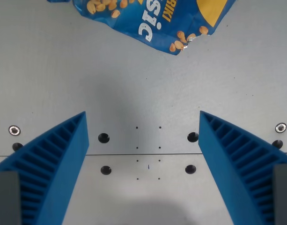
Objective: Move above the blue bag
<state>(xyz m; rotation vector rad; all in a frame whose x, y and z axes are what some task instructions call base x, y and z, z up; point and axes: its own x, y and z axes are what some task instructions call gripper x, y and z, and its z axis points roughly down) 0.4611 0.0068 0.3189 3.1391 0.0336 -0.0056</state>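
The claw [142,123] is spread wide, its two blue ribbed fingers [54,164] at the lower corners with nothing between them. Beyond lies the grey table [143,93], with dark holes [103,138] and small screws [14,130]. Farthest off, at the top edge, lies the blue bag [148,16], partly cut off

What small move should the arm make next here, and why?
Probably shift toward the wrist view's top: the blue snack bag lies at the top edge, partly cut off, while the open claw frames only bare grey table.
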